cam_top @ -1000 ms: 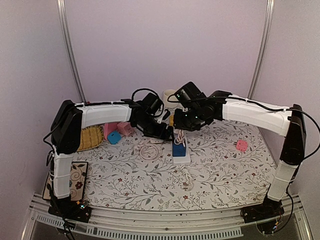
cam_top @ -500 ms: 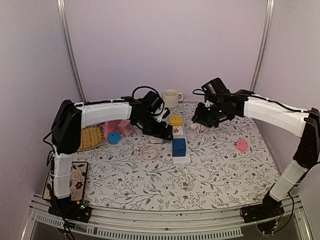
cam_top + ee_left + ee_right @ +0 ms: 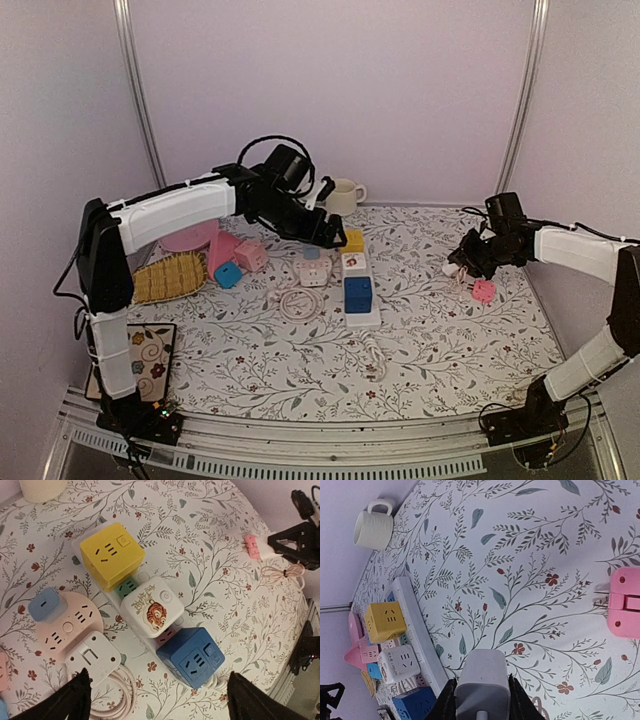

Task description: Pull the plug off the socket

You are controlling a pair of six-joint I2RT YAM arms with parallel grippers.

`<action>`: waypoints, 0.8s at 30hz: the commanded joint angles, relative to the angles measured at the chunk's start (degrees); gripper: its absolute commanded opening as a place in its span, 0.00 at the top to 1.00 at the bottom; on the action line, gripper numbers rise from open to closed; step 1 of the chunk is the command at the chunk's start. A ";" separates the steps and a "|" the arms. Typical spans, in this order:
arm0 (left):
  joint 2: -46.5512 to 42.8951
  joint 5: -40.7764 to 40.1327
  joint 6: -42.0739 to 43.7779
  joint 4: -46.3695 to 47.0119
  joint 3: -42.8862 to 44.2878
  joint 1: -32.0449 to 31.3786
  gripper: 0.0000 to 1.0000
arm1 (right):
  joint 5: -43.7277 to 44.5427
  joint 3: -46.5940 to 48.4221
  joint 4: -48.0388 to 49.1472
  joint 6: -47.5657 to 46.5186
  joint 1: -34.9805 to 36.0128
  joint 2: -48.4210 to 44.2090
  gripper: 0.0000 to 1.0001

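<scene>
From overhead I see the right gripper (image 3: 462, 268) near the right edge of the table (image 3: 450, 350), clamped on something small and white that I cannot name from here. A pink plug (image 3: 484, 291) lies just beside it. The left gripper (image 3: 325, 228) hangs over the far middle, above the far end of the white power strip (image 3: 365, 318), which carries a yellow cube (image 3: 351, 240), a white cube (image 3: 355, 263) and a blue cube (image 3: 358, 293). A coiled cable (image 3: 295, 300) lies left of the strip, a mug (image 3: 343, 195) stands at the far edge, and a wicker tray (image 3: 170, 277) sits toward the left edge.

My left wrist camera shows only the tips of its fingers (image 3: 75, 700), spread wide with nothing between them. It adds a tiger print on the white cube, a green block (image 3: 129, 586) half hidden between that and the yellow one, and a round pink socket hub (image 3: 62, 625) just left of the strip.

My right wrist camera settles it. The white plug (image 3: 482, 677) is pinched between both fingers (image 3: 447, 702), well apart from the strip. Its prongs are hidden.
</scene>
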 commanded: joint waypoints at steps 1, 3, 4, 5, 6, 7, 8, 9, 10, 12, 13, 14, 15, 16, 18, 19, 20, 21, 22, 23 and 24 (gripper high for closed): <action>-6.23 0.54 0.13 0.32 -1.98 2.07 0.05 | -6.84 -2.89 7.03 -0.65 -2.59 -0.75 0.95; -7.13 0.55 -0.09 0.37 -2.87 2.72 0.05 | -7.84 -4.45 7.94 -0.78 -2.57 0.14 0.95; -7.45 0.66 -0.22 0.37 -3.33 3.00 0.05 | -8.25 -5.76 8.80 -0.43 -2.57 0.30 0.95; -7.80 0.73 -0.34 0.42 -3.85 3.26 0.05 | -8.66 -7.13 9.60 0.04 -2.57 0.35 0.95; -8.08 0.98 -0.40 0.46 -4.34 3.52 0.05 | -9.05 -8.50 10.62 0.41 -2.62 0.19 0.95; -8.42 1.05 -0.45 0.58 -4.72 3.64 0.05 | -9.44 -9.91 11.50 0.99 -2.62 0.06 0.94; -8.69 1.10 -0.46 0.74 -5.14 3.75 0.05 | -9.86 -11.10 12.47 1.26 -2.63 -0.17 0.94; -8.91 1.23 -0.53 0.87 -5.55 3.90 0.05 | -10.27 -12.37 13.18 1.58 -2.77 -0.28 0.93; -9.07 1.33 -0.54 0.97 -5.86 3.94 0.05 | -10.71 -13.47 13.72 1.86 -2.94 -0.30 0.92; -9.13 1.61 -0.62 0.99 -6.25 4.11 0.05 | -11.35 -15.31 14.30 2.00 -3.29 -0.42 0.91; -9.13 1.70 -0.57 0.99 -6.37 4.13 0.05 | -11.50 -16.10 14.51 2.01 -3.53 -0.53 0.91; -9.09 1.84 -0.55 0.99 -6.44 4.16 0.05 | -11.72 -16.93 14.77 2.02 -3.64 -0.78 0.90; -9.01 2.01 -0.55 0.99 -6.44 4.21 0.05 | -11.85 -17.67 14.92 2.02 -3.83 -1.09 0.88; -8.92 2.23 -0.47 0.99 -6.45 4.22 0.05 | -11.96 -18.38 15.00 2.02 -4.02 -1.39 0.86; -8.68 2.41 -0.30 0.99 -6.49 4.22 0.05 | -12.15 -19.64 14.97 1.94 -4.55 -2.07 0.77; -8.55 2.54 -0.28 0.99 -6.47 4.22 0.05 | -12.26 -20.34 14.93 1.93 -4.95 -2.44 0.71; -8.46 2.71 -0.24 0.99 -6.40 4.22 0.05 | -12.32 -21.06 14.88 1.87 -5.23 -2.84 0.67; -8.35 2.83 -0.18 0.99 -6.48 4.29 0.05 | -12.33 -21.77 14.82 1.92 -5.67 -3.32 0.64; -8.22 2.93 -0.12 0.99 -6.45 4.31 0.05 | -12.18 -22.54 14.59 1.97 -5.99 -3.91 0.59; -8.18 2.95 -0.01 0.99 -6.45 4.31 0.05 | -11.97 -23.05 14.24 2.01 -6.38 -4.46 0.54; -8.12 2.95 0.06 0.99 -6.52 4.31 0.05 | -11.64 -23.34 13.76 2.02 -6.77 -5.11 0.49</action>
